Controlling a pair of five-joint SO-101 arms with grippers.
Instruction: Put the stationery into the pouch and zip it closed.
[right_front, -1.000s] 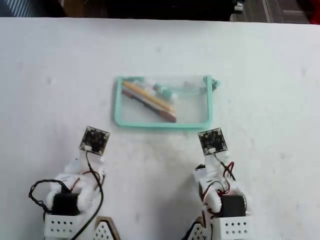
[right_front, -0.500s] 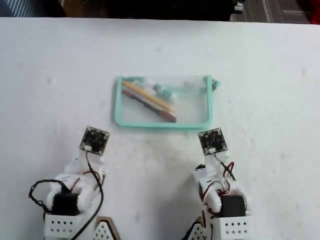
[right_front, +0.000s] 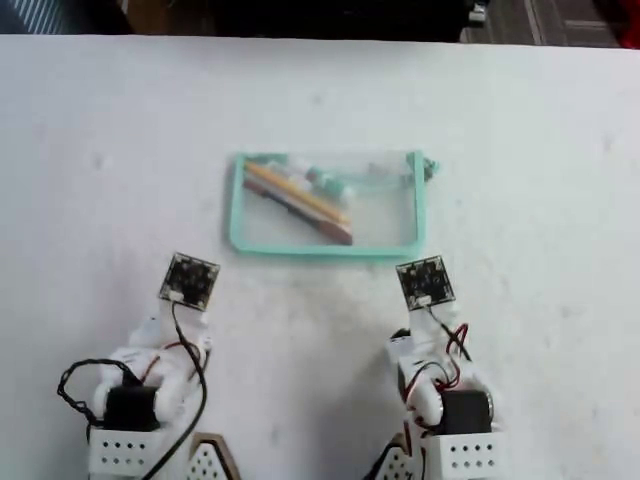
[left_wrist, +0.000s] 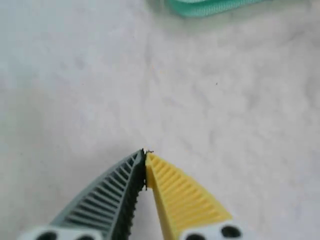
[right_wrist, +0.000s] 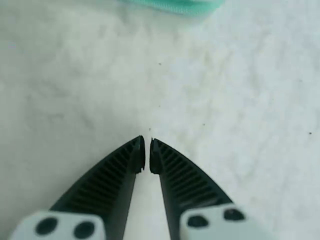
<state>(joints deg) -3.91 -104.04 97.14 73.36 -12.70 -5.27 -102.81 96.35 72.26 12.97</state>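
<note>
A clear pouch with mint-green trim (right_front: 327, 205) lies flat mid-table, with pencils and other stationery (right_front: 298, 200) inside it and its zipper pull (right_front: 430, 167) at the far right corner. Both arms sit folded near the table's front edge, short of the pouch. My left gripper (left_wrist: 145, 154), one grey and one yellow finger, is shut with nothing in it; the pouch's green edge (left_wrist: 210, 7) shows just ahead. My right gripper (right_wrist: 146, 145), black fingers nearly touching, is shut and empty, with the pouch's corner (right_wrist: 175, 5) ahead of it.
White tabletop (right_front: 520, 140) stretches wide on all sides of the pouch. The table's far edge (right_front: 320, 38) meets a dark background. Wires and circuit boards (right_front: 189, 279) sit atop the arms at the front.
</note>
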